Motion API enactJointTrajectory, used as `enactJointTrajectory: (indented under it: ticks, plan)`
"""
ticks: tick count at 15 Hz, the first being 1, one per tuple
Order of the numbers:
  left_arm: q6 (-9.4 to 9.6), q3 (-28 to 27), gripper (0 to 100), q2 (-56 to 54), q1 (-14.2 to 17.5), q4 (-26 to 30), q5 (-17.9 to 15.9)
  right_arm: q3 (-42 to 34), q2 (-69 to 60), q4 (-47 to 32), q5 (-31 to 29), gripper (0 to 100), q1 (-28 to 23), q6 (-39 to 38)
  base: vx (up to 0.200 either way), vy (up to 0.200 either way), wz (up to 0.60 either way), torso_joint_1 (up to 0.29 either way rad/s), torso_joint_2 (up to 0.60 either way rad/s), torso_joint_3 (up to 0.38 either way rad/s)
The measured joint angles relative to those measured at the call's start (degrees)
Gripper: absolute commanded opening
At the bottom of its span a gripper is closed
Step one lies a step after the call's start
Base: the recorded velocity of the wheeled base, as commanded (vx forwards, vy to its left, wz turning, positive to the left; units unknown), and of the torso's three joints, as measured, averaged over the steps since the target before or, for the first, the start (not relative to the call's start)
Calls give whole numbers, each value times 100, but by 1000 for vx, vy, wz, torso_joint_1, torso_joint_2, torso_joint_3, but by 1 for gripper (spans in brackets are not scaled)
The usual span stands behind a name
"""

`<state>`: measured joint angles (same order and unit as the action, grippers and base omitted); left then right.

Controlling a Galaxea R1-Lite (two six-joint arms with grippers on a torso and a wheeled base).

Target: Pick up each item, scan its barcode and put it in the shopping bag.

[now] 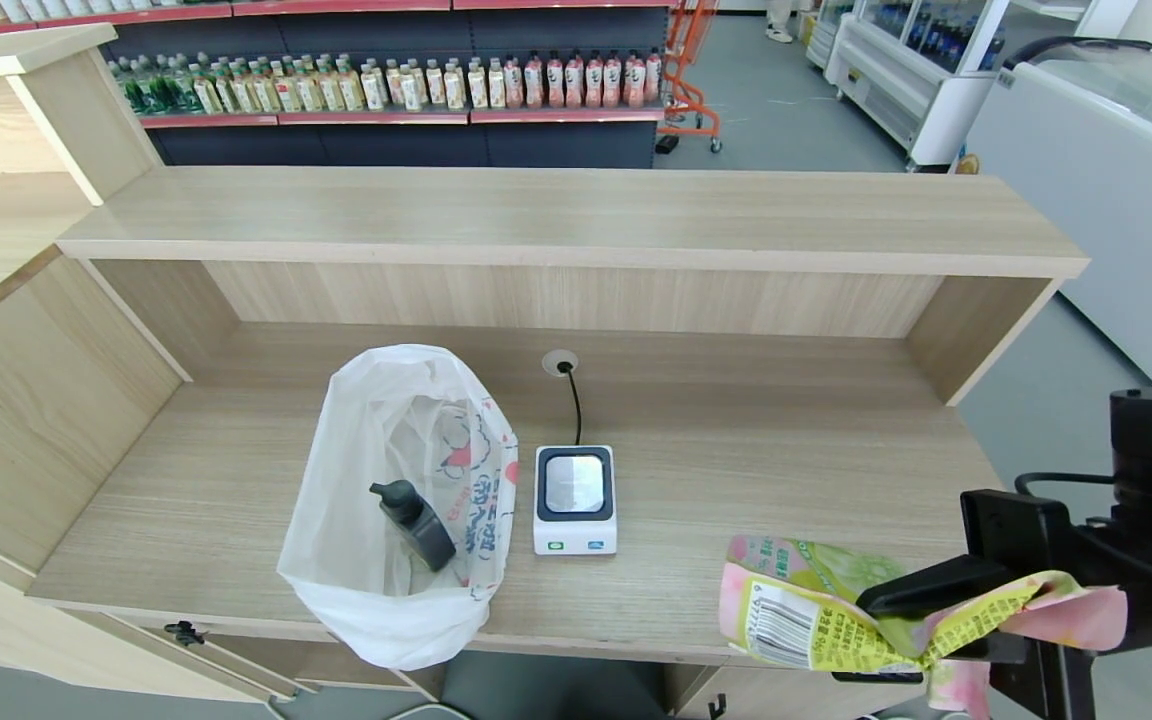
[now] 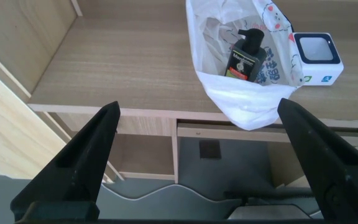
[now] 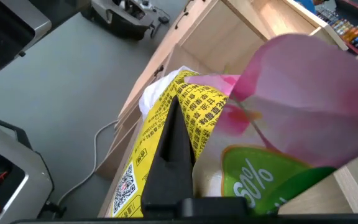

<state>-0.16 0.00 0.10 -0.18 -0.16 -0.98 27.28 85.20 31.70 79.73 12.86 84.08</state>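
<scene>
Pinching the snack packet [image 1: 816,610] by its crumpled end in the right gripper [image 1: 936,620], at the counter's [image 1: 786,450] front edge on the right, long axis running left, barcode [image 1: 784,630] on the free end and facing up. Likely calls for turning that face down and carrying it left over open wood to the scanner [image 1: 575,498]. Farther left, just beside the scanner, the bag [image 1: 336,560] gaping with a bottle [image 1: 416,522] inside; left gripper [image 2: 199,109] spread wide off the front edge near the bag, well apart from the packet.

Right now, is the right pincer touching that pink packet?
Touching: the head view shows the right pincer shut on the packet, crumpling its end.
</scene>
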Motion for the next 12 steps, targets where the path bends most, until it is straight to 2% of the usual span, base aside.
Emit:
enactJointTrajectory:
  ticks: [5,7,12]
  plan:
    - [0,0,100,0,0,0,0,-143,240,77,-369,0,635,211,0,0,0,0,0,0]
    - [0,0,100,0,0,0,2,13,457,95,-435,0,911,274,0,0,0,0,0,0]
    - [-2,0,100,0,0,0,2,518,879,98,-495,0,1040,316,0,0,0,0,0,0]
